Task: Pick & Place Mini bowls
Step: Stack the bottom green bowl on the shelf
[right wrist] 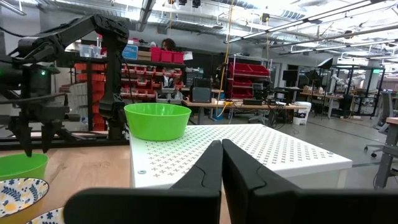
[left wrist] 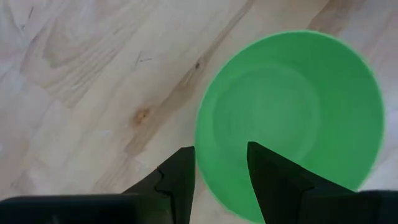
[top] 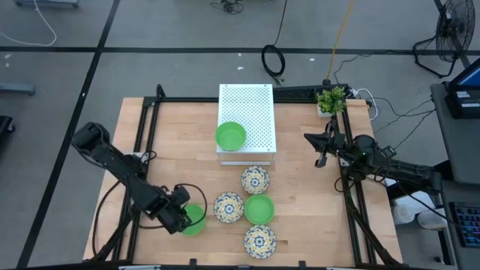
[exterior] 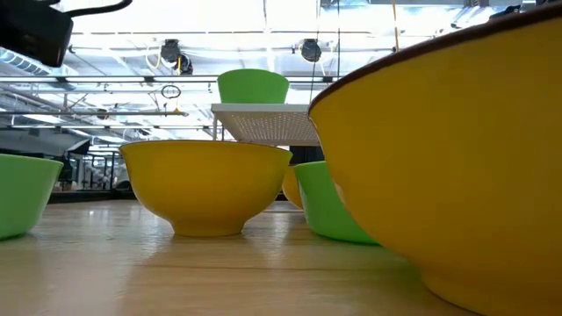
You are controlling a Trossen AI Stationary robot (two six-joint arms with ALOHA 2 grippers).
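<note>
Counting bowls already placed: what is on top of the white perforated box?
One green bowl sits on the white perforated box, near a corner. Nothing else shows on top; the bowl's inside looks empty.

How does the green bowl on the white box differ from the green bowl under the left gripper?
The green bowl on the white box stands raised on the white box, away from both grippers. The green bowl under the left gripper stands on the table, with the open left gripper over its rim. Both are plain green and upright.
</note>
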